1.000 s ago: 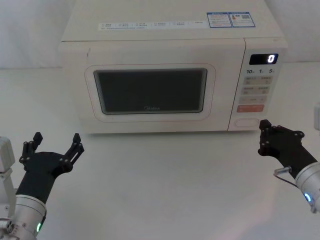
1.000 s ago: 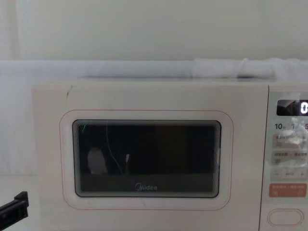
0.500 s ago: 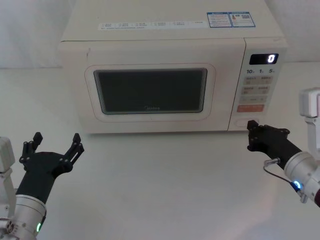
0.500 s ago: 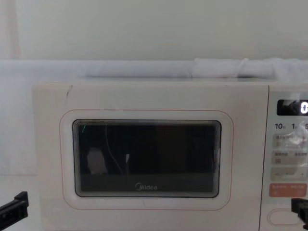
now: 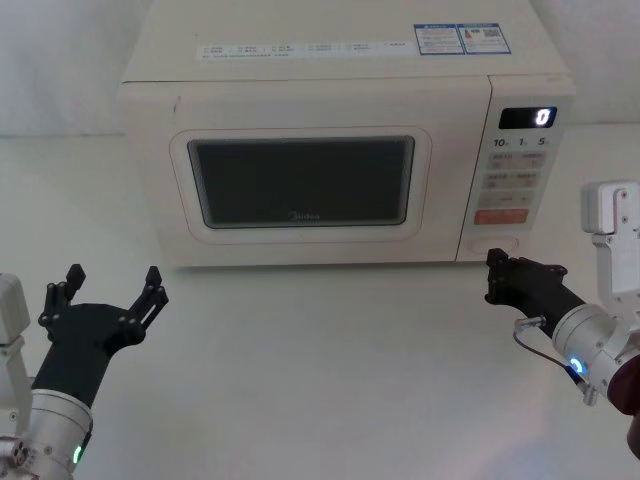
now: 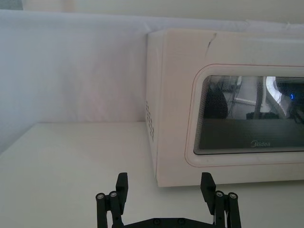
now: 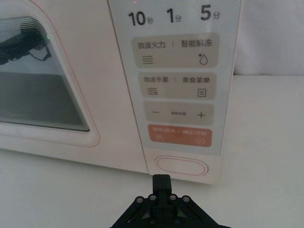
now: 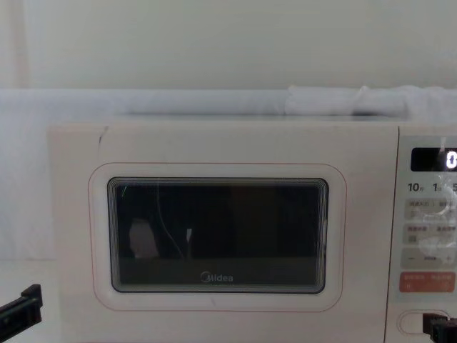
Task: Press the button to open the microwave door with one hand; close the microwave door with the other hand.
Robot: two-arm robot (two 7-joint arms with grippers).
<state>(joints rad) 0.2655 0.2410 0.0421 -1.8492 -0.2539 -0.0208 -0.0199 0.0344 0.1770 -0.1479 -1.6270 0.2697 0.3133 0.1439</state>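
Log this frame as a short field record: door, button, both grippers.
microwave door: shut, flush with the microwave
button: not yet touched
right gripper: shut, tip just in front of the button, slightly below it
left gripper: open, parked over the table, front-left of the microwave
display: reads 0

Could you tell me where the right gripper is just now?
In the head view, the right gripper sits low on the right, just before the button on the microwave.
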